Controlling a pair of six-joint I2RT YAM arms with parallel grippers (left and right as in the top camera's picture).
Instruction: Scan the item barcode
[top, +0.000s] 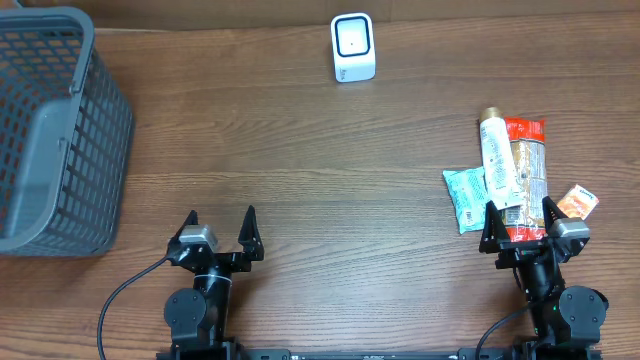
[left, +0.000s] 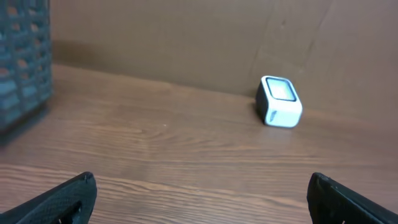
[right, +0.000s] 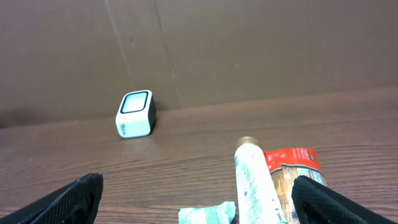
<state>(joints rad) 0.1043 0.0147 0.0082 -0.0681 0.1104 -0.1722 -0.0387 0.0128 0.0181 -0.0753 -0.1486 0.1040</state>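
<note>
A white barcode scanner stands at the back of the table, also seen as the scanner and the scanner. At the right lie a white tube, a red and tan packet, a teal pouch and a small orange sachet. My right gripper is open just in front of this pile, with the tube and packet between its fingers' line of sight. My left gripper is open over bare wood at the front left.
A grey plastic basket fills the far left side, its corner showing as the basket. A brown wall rises behind the table.
</note>
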